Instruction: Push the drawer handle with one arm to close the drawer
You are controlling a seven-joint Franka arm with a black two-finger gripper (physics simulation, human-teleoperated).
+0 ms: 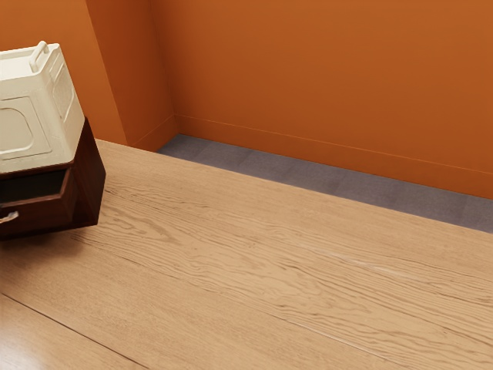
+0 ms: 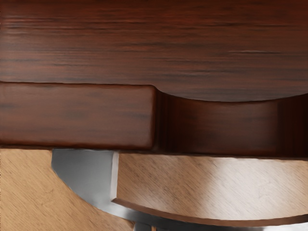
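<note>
Drawer (image 1: 38, 216) looks sturdy but its handle (image 2: 82, 175) slick, so I'd push mid-handle, can't tell if the jaws are open tho.

I see the cabinet (image 1: 93, 181) on the table (image 1: 269, 262) at the exterior view's left, a canister (image 1: 58, 116) on it. Its drawer (image 1: 42, 216) juts out, handle (image 1: 9, 217) on the front. Behind the table lie floor (image 1: 308, 176), then wall (image 1: 323, 69)

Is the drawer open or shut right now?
Open. In the exterior view its front, with the handle, stands out from the cabinet, and the dark hollow shows behind it.
</note>
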